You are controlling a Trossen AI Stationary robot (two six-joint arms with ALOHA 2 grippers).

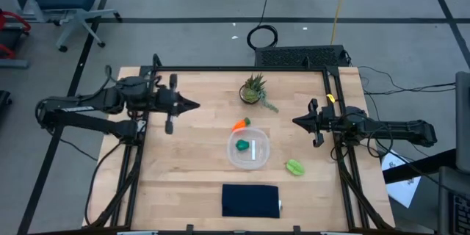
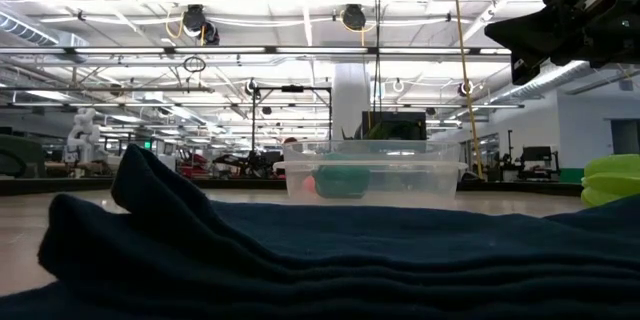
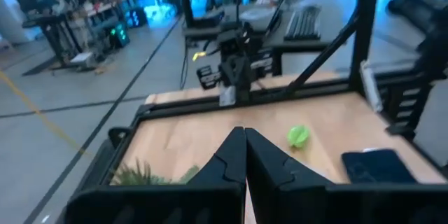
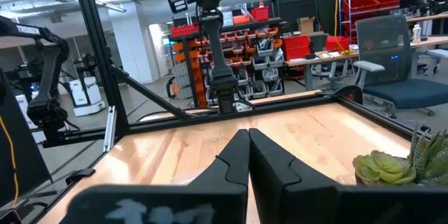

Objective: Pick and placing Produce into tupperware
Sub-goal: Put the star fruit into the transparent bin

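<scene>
The clear tupperware (image 1: 249,163) (image 2: 372,175) stands mid-table with the dark green lump (image 1: 241,145) (image 2: 342,175) inside it. The orange carrot (image 1: 240,125) lies on the table just beyond the container's far-left rim. The light yellow-green leaf piece (image 1: 294,167) (image 3: 298,136) (image 2: 612,178) lies on the table to the container's right. My left gripper (image 1: 197,105) (image 3: 245,136) hovers shut, left of the carrot. My right gripper (image 1: 295,122) (image 4: 248,136) (image 2: 500,32) hovers shut, right of the container and above table height.
A spiky potted plant (image 1: 254,90) (image 4: 402,164) stands beyond the carrot toward the far edge. A dark navy cloth (image 1: 250,200) (image 2: 300,260) lies folded near the near edge, in front of the container. A black frame rail (image 1: 242,70) borders the far edge.
</scene>
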